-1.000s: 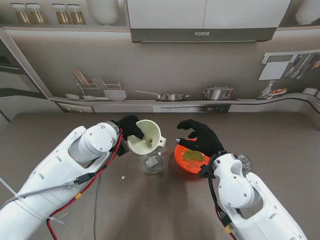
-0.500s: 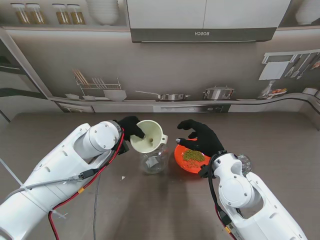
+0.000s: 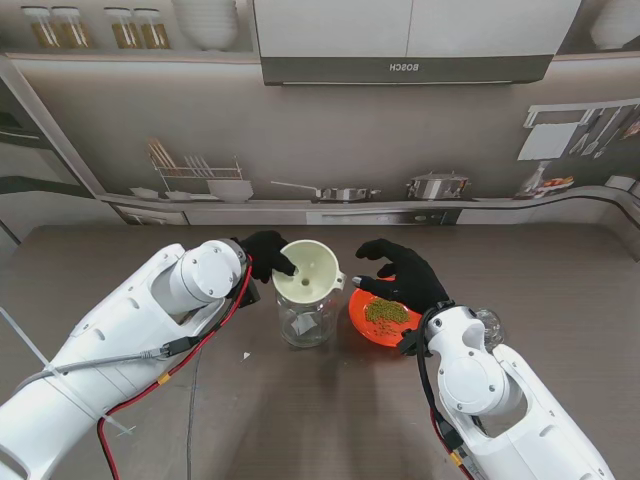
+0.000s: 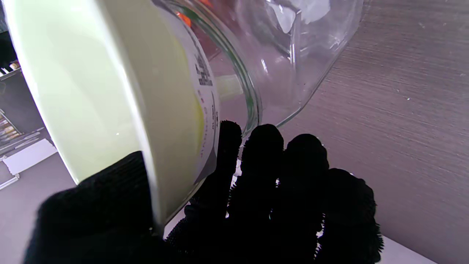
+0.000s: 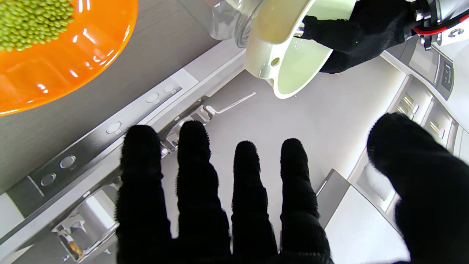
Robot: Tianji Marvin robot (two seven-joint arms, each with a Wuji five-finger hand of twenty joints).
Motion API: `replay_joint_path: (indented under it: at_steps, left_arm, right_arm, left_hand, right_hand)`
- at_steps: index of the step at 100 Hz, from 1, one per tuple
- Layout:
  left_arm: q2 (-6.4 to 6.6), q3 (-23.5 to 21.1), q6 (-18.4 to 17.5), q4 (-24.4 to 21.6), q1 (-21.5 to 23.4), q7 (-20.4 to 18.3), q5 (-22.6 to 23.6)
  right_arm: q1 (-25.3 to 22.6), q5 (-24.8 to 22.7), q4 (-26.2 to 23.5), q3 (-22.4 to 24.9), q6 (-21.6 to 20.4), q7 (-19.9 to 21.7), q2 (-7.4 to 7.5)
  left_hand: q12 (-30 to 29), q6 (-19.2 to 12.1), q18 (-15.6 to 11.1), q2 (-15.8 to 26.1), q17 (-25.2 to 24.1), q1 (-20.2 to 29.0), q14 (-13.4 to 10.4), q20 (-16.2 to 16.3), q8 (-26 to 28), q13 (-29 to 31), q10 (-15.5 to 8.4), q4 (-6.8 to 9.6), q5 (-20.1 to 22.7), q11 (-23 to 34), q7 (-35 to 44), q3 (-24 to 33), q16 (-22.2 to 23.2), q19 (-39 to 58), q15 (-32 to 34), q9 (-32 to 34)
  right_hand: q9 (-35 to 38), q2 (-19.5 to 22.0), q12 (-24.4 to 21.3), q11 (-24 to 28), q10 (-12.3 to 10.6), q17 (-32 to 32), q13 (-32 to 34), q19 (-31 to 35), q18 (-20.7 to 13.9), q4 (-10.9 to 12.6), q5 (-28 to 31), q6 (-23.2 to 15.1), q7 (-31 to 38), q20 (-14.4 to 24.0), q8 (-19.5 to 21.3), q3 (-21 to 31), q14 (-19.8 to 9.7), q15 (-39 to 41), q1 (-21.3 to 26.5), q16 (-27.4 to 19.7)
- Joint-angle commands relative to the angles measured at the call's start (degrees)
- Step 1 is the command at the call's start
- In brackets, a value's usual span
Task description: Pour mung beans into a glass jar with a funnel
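We hold the funnel [image 3: 306, 272] by its rim in our left robot hand [image 3: 266, 254], thumb inside the cone and fingers [image 4: 256, 161] outside, with its spout at the mouth of the glass jar [image 3: 306, 318], which stands on the table [image 3: 120, 260] in front of us. Our right robot hand [image 3: 400, 277] hovers released, fingers spread, over the orange bowl [image 3: 360, 322] of mung beans [image 3: 383, 312] just right of the jar.

The risks, as we judge them: the funnel looks tilted rather than seated, so letting go now could tip it off the rim, or nudge the light jar sideways. A pour from the wide, shallow bowl could also overshoot the cone and scatter beans over the table.

The stand view shows the layout: jar, funnel and bowl close together. Only the left wrist view shows the spout [image 4: 229, 86] already inside the jar's neck and the label on the cone's outer wall. Only the right wrist view shows our right fingers [image 5: 194, 172] touching nothing, with the bowl [image 5: 84, 47] apart from them.
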Motion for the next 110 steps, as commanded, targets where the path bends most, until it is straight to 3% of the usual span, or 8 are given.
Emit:
replay_joint_path:
  at_steps: [1,17,58,73,89,110]
  left_arm:
    - [-0.06,-0.1,-0.1,0.0,-0.1,-1.3,0.2]
    - [0.31,-0.2,-0.2,-0.5,0.1,-1.8,1.4]
    - [0.43,-2.0,-2.4,-1.2,1.7,-0.5,2.6]
    - [0.68,-2.6,-3.0,-1.7,2.3,-0.5,3.6]
    - [1.08,-3.7,-3.7,-2.6,3.3,-0.9,4.4]
    - [1.03,-5.8,-3.7,-4.0,5.2,-0.3,3.2]
  right_arm:
    - [-0.1,0.1,0.0,-0.1,0.1,0.8,-0.26]
    - [-0.1,0.2,0.1,-0.1,0.1,0.9,-0.27]
    - [0.0,0.6,0.2,-0.3,0.1,1.1,-0.27]
    - [0.0,0.7,0.2,-0.3,0.1,1.2,-0.26]
    - [0.0,0.7,0.2,-0.3,0.1,1.3,-0.24]
    - [0.0,0.9,0.3,-0.4,0.1,1.4,-0.24]
  left_hand:
    - [-0.5,-1.1,-3.4,2.0,-1.2,-2.3,1.2,-0.6,-0.6,-0.6,1.1,2.36,-0.9,0.5,-1.2,-1.3,0.2,-1.2,0.0,-0.9]
    - [-0.8,-1.1,-4.4,4.1,-6.1,-4.6,0.8,-0.5,0.4,-3.3,0.8,3.71,-1.4,0.0,-5.8,-4.5,0.6,-4.4,-1.3,-2.9]
    - [-3.2,-1.0,-4.7,10.2,-8.4,-9.3,0.9,0.1,-1.8,-6.2,0.6,8.52,-4.6,-3.3,-20.4,-7.4,-0.4,-6.7,-6.4,-7.0]
    - [-4.7,-1.0,-5.3,10.2,-9.6,-9.5,0.5,-0.4,-3.6,-8.2,0.7,8.63,-5.5,-5.4,-23.4,-8.6,-0.8,-7.5,-8.2,-9.0]
    - [-14.5,-1.4,-7.0,10.9,-16.1,-8.9,0.6,-3.3,-7.0,-16.3,0.5,8.65,-8.2,-14.5,-29.2,-11.9,-5.6,-13.9,-20.3,-13.2]
    - [-31.3,-2.9,-8.8,11.9,-23.8,-9.2,-0.2,-10.6,-12.8,-27.0,-0.2,8.77,-14.5,-27.2,-36.1,-18.6,-20.0,-32.4,-43.0,-21.4]
  right_hand:
    - [0.7,1.1,-0.2,0.0,0.2,-0.7,1.7,0.0,0.1,1.3,-0.6,0.1,0.9,0.5,-1.7,-0.8,0.6,-0.4,0.6,0.0]
    - [0.7,1.1,-0.2,0.0,0.3,-0.7,1.8,0.1,0.1,1.3,-0.6,0.2,1.0,0.5,-1.7,-0.7,0.5,-0.3,0.7,0.0]
    - [0.8,1.1,-0.2,0.1,0.4,-0.7,1.9,0.0,0.1,1.3,-0.6,0.6,1.2,0.5,-1.8,-0.6,0.6,-0.2,0.7,0.0]
    - [0.8,1.0,-0.2,0.1,0.4,-0.8,1.9,0.0,0.2,1.2,-0.6,0.7,1.3,0.5,-1.9,-0.6,0.5,-0.2,0.8,0.0]
    - [0.9,1.1,-0.2,0.1,0.4,-0.8,2.0,0.1,0.1,1.2,-0.6,0.8,1.4,0.5,-1.9,-0.5,0.5,-0.2,0.8,0.0]
    - [0.8,1.1,-0.2,0.1,0.4,-0.8,2.0,0.1,0.1,1.2,-0.7,0.8,1.4,0.5,-2.0,-0.5,0.5,-0.2,0.8,0.0]
